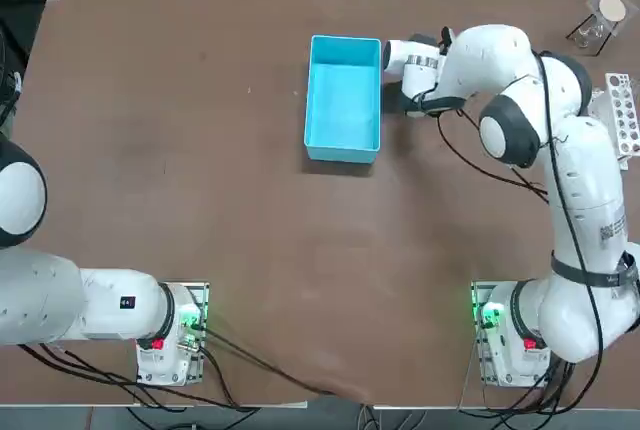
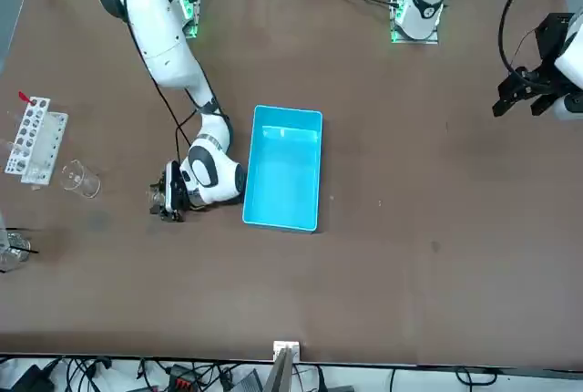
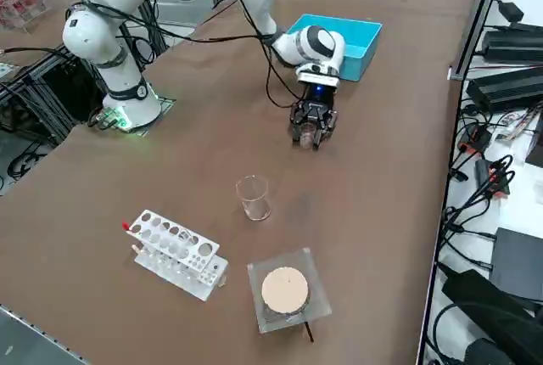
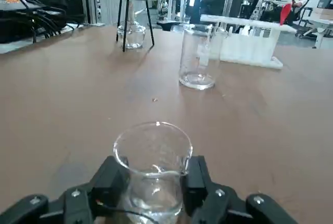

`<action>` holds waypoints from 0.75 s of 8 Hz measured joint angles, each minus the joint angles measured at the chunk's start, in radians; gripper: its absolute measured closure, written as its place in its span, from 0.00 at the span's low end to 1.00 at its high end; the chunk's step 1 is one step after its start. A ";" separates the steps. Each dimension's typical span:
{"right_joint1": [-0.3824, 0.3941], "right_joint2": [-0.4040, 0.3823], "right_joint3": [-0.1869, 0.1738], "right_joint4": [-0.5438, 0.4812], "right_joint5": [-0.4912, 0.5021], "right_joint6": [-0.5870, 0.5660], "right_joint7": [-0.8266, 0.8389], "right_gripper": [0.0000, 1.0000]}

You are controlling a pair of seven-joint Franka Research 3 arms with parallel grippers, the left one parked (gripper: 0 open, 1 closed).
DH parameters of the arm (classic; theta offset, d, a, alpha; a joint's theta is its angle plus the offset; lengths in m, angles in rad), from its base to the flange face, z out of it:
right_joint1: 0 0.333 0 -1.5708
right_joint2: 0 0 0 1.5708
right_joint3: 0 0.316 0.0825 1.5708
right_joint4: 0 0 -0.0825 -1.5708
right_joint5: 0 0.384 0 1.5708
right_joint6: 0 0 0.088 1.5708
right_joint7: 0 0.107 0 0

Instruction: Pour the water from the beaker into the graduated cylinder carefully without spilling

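the right gripper [image 4: 153, 193] is sitting low at the brown table [image 1: 200, 170], just beside the open rectangular blue plastic box [image 1: 344, 98] on the robot's right of it, and its two black fingers [image 4: 109, 179] are pressing against both sides of the tiny clear glass beaker [image 4: 152, 169], clamping it. the beaker is standing upright on the table, and a little clear water [image 4: 151, 203] is showing near its bottom. in the right side view the gripper [image 3: 310, 130] is pointing toward the taller clear glass graduated cylinder [image 3: 253, 197], which is standing upright by itself, well apart from the beaker. beyond the cylinder, the white plastic rack with round holes [image 3: 176, 254] is lying near the table edge, and a small black-legged stand with a round tan disc on top [image 3: 284, 294] is standing just beside it.
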 joint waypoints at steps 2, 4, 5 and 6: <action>-0.039 -0.077 -0.006 0.005 0.021 -0.026 -0.031 0.39; -0.133 -0.172 -0.007 -0.002 0.117 -0.031 -0.118 0.39; -0.185 -0.216 -0.005 -0.020 0.150 -0.024 -0.156 0.39; -0.232 -0.266 -0.004 -0.060 0.172 0.005 -0.183 0.39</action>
